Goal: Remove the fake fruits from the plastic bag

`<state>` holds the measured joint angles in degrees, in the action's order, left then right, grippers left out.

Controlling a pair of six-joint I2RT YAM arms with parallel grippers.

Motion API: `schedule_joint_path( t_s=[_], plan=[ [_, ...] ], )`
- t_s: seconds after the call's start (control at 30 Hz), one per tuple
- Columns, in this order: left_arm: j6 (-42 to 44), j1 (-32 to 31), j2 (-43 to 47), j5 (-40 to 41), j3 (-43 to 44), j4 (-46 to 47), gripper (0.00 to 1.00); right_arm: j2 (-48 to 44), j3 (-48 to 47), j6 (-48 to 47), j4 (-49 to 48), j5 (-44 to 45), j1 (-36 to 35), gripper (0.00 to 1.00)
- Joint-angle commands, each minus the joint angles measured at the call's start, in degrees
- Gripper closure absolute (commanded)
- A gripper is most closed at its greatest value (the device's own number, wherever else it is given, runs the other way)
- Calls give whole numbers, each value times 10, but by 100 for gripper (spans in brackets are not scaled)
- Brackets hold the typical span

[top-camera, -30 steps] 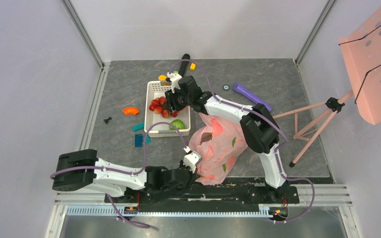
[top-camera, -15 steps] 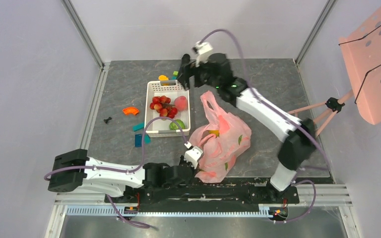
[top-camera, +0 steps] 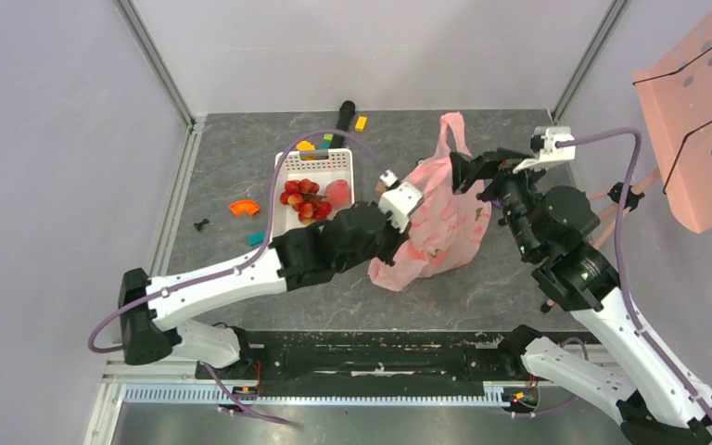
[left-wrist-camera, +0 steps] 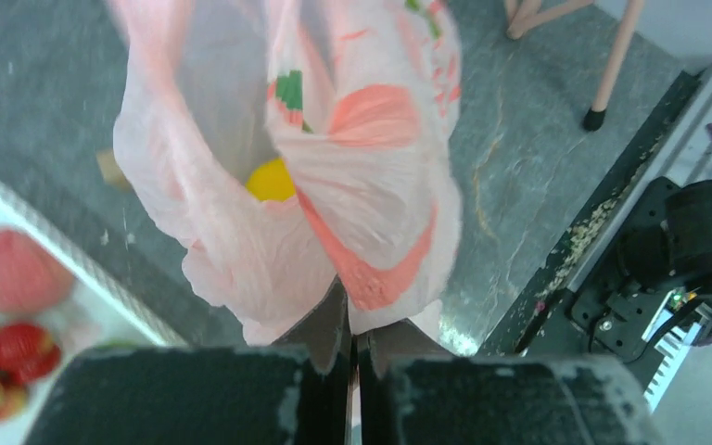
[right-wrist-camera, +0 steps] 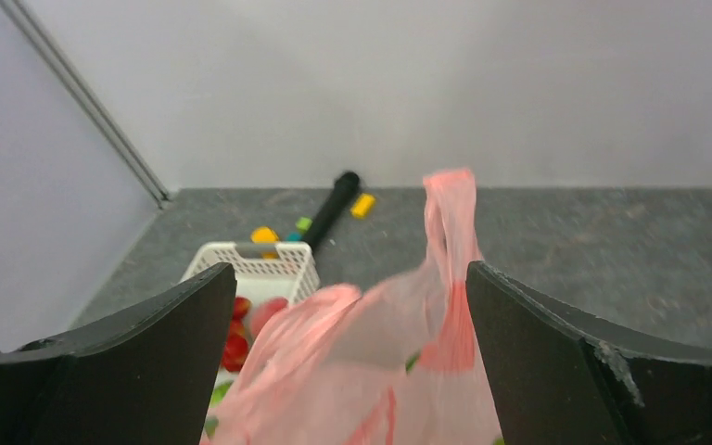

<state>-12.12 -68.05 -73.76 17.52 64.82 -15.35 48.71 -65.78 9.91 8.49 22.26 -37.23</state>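
Pinches a thin fold of the plastic bag (left-wrist-camera: 241, 250) with the left gripper (left-wrist-camera: 352, 341), jaws pressed together on the film. Spreads wide at the right gripper (right-wrist-camera: 349, 278), holding nothing, with one loop handle of the bag blurred between the two fingers; contact with either finger impossible to tell.

Shows one of the fake fruits, the yellow one (left-wrist-camera: 271, 179), through the pink film, inside the bag. Stretches over the middle of the worktop (top-camera: 519, 130), just right of the white basket (top-camera: 320, 159), handle pointing toward the far edge; resting or lifted, impossible to tell.

In the basket, toward the far left: red berries (top-camera: 304, 199) and a pink peach (top-camera: 338, 192), side by side, with the left arm crossing the basket's near end.

By the far edge, beyond the basket: a black cylinder (top-camera: 346, 113) and a yellow block (top-camera: 361, 122). Left of the basket, well apart from the bag: an orange arch piece (top-camera: 243, 208).

Grey marbled surface from the bag out to the far right corner. At the right edge, near the right arm: a pink tripod stand (top-camera: 612, 197). Pale walls left, far and right.
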Motion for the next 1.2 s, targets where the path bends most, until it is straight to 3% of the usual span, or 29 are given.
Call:
schedule_joint_path(
  t_s=[0.0, 0.2, 0.37, 0.57, 0.77, 0.93, 1.17],
  plan=[
    [119, 11, -77, -94, 165, -106, 98, -55, 45, 19, 58, 77, 0, 3],
    [228, 11, -174, -82, 353, -199, 98, -102, 37, 15, 103, 110, 0, 3],
    [322, 16, -194, -53, 391, -202, 98, -111, 12, 14, 150, 138, -1, 4],
    [274, 49, -242, -80, 488, -257, 98, -119, 3, 34, 187, 175, -1, 6],
    [294, 52, -250, -115, 496, -287, 98, -109, -8, 47, 224, 215, -1, 14],
    [317, 72, -242, -116, 501, -302, 98, -17, -48, 58, 295, 204, 0, 14],
    [389, 81, -240, -80, 493, -308, 98, 86, -100, 38, 273, 171, 27, 18]
  ],
)
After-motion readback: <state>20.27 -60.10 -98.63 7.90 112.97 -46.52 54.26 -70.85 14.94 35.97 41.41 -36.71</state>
